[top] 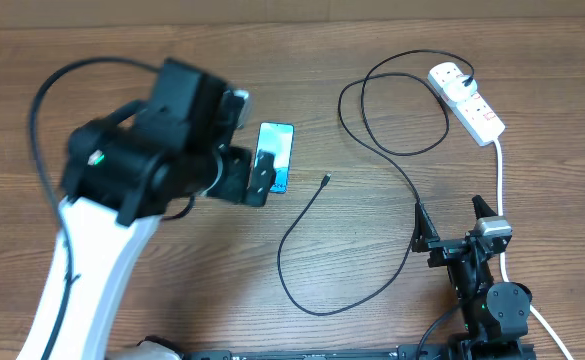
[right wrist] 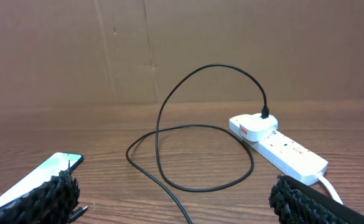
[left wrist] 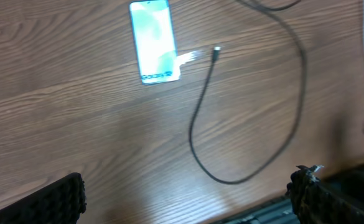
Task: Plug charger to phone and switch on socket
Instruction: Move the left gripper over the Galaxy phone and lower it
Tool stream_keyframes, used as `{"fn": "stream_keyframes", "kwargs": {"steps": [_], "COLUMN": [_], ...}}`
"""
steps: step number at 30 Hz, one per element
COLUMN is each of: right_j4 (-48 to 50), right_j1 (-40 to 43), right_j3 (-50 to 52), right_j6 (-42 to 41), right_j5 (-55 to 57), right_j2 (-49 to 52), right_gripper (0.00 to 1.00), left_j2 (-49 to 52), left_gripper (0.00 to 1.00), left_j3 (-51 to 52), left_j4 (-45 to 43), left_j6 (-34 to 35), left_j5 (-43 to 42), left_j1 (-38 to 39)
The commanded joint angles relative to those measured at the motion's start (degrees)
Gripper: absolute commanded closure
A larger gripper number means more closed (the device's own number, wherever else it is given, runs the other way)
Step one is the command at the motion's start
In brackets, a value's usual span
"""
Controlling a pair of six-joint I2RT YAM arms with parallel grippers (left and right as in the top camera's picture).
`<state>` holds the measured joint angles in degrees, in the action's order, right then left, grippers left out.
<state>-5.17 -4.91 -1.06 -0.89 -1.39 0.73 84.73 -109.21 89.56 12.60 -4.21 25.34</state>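
The phone point(top: 276, 148) lies face up on the wood table, its screen blue-teal; it also shows in the left wrist view point(left wrist: 153, 41) and at the left edge of the right wrist view point(right wrist: 35, 177). The charger cable point(top: 362, 290) loops across the table, its connector tip point(top: 326, 179) lying free right of the phone, its tip also seen in the left wrist view point(left wrist: 216, 50). Its plug sits in the white socket strip point(top: 469, 104), which also shows in the right wrist view point(right wrist: 281, 148). My left gripper point(left wrist: 185, 193) is open and empty, hovering beside the phone. My right gripper point(right wrist: 175, 199) is open and empty, hovering beside the white cord.
The socket's thick white cord point(top: 499, 180) runs down past the right arm's base. A brown cardboard wall point(right wrist: 182, 50) stands behind the table. The left arm's black cable arcs over the table's left side.
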Motion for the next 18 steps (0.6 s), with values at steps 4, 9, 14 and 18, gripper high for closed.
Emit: {"fn": "stream_keyframes", "kwargs": {"steps": [4,9,14,18], "right_j4": [0.33,0.33,0.33,0.33], "right_j1": [-0.22,-0.22,-0.22,-0.22], "right_j3": [0.59,0.59,0.59,0.59], "right_j6": [-0.17,-0.17,-0.17,-0.17], "right_j5": [0.46,0.46,0.46,0.46], "right_j2": [-0.57,-0.57,-0.57,-0.57], "right_gripper": [0.00,0.00,0.00,0.00], "left_j2": [7.89,13.00,17.75,20.48], "left_gripper": [0.00,0.00,0.00,0.00], "left_j3": [-1.53,-1.53,-1.53,-1.53], "left_j4": [-0.76,-0.35,-0.44,-0.98], "left_j6": [4.66,4.83,5.88,5.86], "left_j5": [4.00,-0.37,-1.73,-2.91], "left_j1": [2.10,2.12,2.10,2.12]}}
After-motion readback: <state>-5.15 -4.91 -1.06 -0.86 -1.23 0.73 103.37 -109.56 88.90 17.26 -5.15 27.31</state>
